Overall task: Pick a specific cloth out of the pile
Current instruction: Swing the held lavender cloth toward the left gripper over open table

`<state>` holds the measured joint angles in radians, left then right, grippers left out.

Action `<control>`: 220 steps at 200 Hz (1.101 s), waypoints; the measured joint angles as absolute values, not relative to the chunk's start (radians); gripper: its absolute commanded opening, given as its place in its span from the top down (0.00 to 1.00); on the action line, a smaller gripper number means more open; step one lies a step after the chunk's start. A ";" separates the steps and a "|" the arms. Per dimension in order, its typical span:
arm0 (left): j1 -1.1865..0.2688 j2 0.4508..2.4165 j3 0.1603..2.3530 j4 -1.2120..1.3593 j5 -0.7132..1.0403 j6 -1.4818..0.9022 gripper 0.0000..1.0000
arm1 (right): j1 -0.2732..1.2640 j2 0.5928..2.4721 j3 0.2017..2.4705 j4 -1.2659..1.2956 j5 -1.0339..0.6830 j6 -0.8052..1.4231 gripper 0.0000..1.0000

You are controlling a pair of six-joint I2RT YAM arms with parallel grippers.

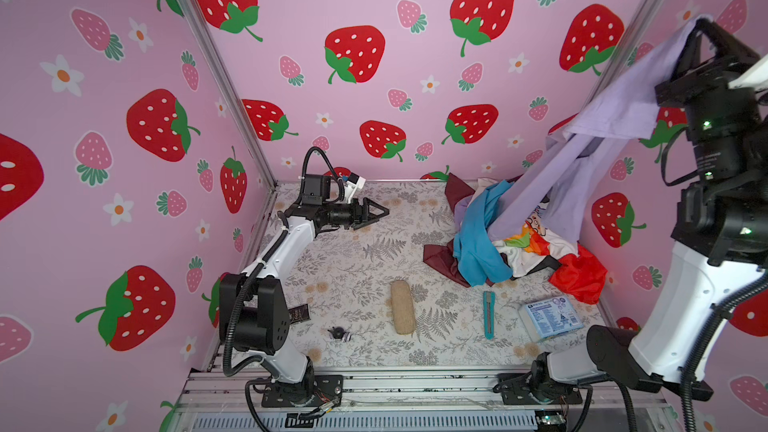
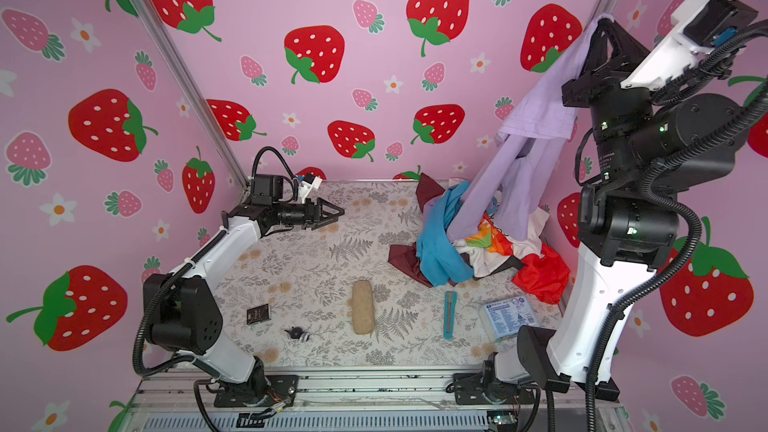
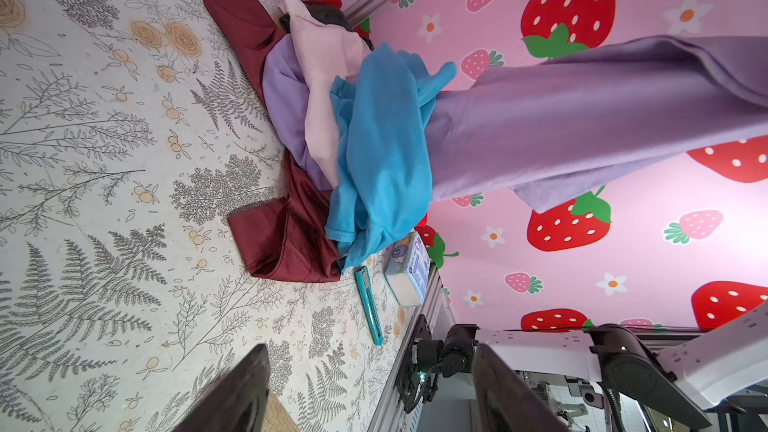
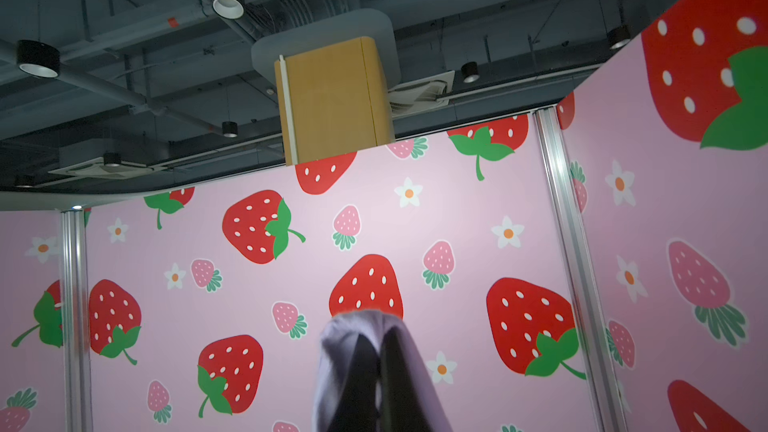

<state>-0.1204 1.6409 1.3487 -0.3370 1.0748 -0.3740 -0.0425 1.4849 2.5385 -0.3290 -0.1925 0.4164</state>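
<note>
The right gripper (image 2: 604, 22) is clenched on one end of the cloth (image 2: 536, 116), high up near the right wall. Its wrist view shows lavender fabric draped over the closed gripper. The cloth's long axis runs as a stretched diagonal. The held end points up toward the wall, and the lower end points down and leftward into the pile (image 2: 540, 274) at the far right corner of the tabletop (image 2: 311, 276).

That lower end is not yet off the pile. It lies over the blue garment (image 2: 436, 251), beside the printed white shirt (image 2: 498, 263). A lift from here could drag the blue garment up too, or the fabric could slip out of the pinch. The left gripper (image 2: 338, 212), released and empty, hovers well apart from the pile, so nothing pins the heap down.
</note>
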 measured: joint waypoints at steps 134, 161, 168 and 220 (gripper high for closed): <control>-0.095 1.506 1.312 -0.384 0.952 -0.348 0.23 | 0.026 1.640 2.535 0.078 -0.514 0.735 1.00; -0.068 1.465 1.284 -0.400 0.917 -0.345 0.23 | 0.101 1.690 2.536 0.115 -0.551 0.763 1.00; -0.062 1.457 1.280 -0.406 0.908 -0.345 0.23 | 0.117 1.702 2.537 0.121 -0.556 0.766 1.00; -0.039 1.402 1.268 -0.439 0.866 -0.336 0.23 | 0.243 1.803 2.537 0.146 -0.576 0.770 1.00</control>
<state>-0.0391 1.4017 1.2682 -0.4385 0.8661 -0.3363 0.2428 1.8034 2.5374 0.1459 -0.5762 0.7704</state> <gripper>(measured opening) 0.766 0.046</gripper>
